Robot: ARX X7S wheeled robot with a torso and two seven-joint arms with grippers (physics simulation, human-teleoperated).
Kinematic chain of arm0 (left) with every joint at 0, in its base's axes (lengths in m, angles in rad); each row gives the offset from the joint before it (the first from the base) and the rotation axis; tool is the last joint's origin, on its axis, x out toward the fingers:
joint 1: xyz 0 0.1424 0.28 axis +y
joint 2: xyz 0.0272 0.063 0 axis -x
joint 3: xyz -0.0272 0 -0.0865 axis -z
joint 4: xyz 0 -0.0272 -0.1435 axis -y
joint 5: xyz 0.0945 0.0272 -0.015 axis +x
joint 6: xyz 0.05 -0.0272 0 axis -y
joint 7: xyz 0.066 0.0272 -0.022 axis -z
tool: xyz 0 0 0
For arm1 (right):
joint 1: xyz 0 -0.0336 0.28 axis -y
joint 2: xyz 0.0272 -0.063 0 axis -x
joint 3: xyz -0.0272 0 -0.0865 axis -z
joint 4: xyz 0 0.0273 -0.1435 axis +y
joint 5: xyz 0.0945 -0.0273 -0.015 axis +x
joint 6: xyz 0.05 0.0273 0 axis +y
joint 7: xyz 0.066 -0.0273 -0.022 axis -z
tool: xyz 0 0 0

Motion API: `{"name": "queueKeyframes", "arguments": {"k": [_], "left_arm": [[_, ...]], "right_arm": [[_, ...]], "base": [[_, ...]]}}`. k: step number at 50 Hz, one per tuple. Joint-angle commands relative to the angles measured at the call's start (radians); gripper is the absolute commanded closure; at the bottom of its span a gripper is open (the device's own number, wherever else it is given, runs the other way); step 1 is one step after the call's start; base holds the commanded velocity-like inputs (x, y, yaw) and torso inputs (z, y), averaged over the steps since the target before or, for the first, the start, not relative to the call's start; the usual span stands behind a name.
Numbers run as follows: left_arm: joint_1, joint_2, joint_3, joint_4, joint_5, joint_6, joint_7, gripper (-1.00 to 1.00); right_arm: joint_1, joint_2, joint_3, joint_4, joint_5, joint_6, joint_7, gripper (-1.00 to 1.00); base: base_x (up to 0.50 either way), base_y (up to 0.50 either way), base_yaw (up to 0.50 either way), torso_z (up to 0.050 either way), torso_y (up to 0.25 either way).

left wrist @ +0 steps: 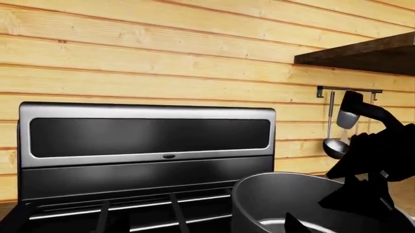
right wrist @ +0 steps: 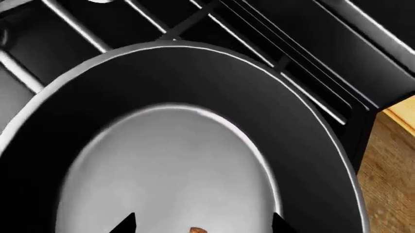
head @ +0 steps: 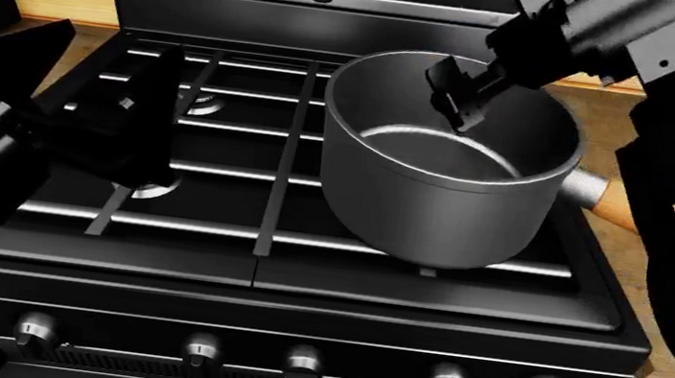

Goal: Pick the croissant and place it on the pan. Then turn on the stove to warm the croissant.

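A sliver of the croissant [right wrist: 198,230] showed between the right gripper's [right wrist: 198,228] spread jaws, right above the pan's floor. The grey pan [head: 440,197] stood on the stove's [head: 225,262] right grates, its wooden handle [head: 607,198] reaching toward the counter [head: 645,261]. The left gripper [head: 147,108] hovered over the left burners; whether its jaws were spread I could not tell

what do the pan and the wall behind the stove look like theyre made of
The pan looks like brushed grey metal: smooth matte walls, a bright rim, soft highlights on its base. The wall looks like light varnished wooden planks, with horizontal seams and grain streaks. It is a render, so both are only apparent.
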Motion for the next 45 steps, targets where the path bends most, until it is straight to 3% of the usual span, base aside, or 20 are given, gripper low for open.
{"name": "queueKeyframes", "arguments": {"k": [1,12,17,27,40,45], "left_arm": [[0.009,-0.017,-0.016,0.01,-0.034,0.01,-0.016,-1.0],[0.014,-0.029,-0.02,0.016,-0.052,0.014,-0.023,-1.0],[-0.019,-0.009,0.016,-0.005,-0.014,0.007,-0.022,-1.0],[0.004,-0.008,0.008,0.01,-0.02,0.017,-0.016,-1.0],[0.048,-0.007,-0.001,0.04,0.02,0.026,-0.001,-1.0],[0.061,-0.011,-0.011,0.045,0.011,0.032,-0.004,-1.0]], "right_arm": [[-0.029,0.113,0.075,-0.351,0.041,0.2,0.077,-1.0],[-0.071,0.193,0.215,-0.67,0.088,0.401,0.187,-1.0],[-0.034,0.287,0.211,-0.73,0.555,0.405,0.582,-1.0],[-0.116,0.379,0.381,-0.841,1.069,0.401,1.121,-1.0],[-0.236,0.463,0.51,-1.011,1.501,0.29,1.634,-1.0],[-0.282,0.504,0.523,-1.082,1.601,0.235,1.756,-1.0]], "base": [[0.0,0.0,0.0,0.0,0.0],[0.0,0.0,0.0,0.0,0.0],[0.0,0.0,0.0,0.0,0.0],[0.0,0.0,0.0,0.0,0.0],[0.0,0.0,0.0,0.0,0.0],[0.0,0.0,0.0,0.0,0.0]]}}
